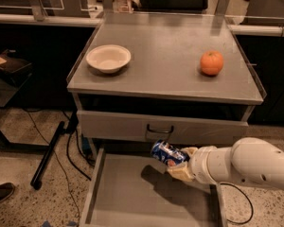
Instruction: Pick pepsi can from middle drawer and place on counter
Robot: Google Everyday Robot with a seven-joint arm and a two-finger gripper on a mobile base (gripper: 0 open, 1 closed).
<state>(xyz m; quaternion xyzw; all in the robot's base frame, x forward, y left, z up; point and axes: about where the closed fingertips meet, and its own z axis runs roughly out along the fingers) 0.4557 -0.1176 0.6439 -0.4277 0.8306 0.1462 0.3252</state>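
The grey metal surface (pixel 165 41) is carrying a bowl (pixel 108 58) and an orange (pixel 211 62); the open drawer (pixel 128 200) below is running off the bottom edge; over it the tan claw (pixel 174 162), partly hidden, is gripping the tilted blue can (pixel 164 153)

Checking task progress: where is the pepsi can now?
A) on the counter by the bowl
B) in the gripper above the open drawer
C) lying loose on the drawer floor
B: the gripper is shut on the pepsi can above the middle drawer floor; the counter bears the white bowl and orange.
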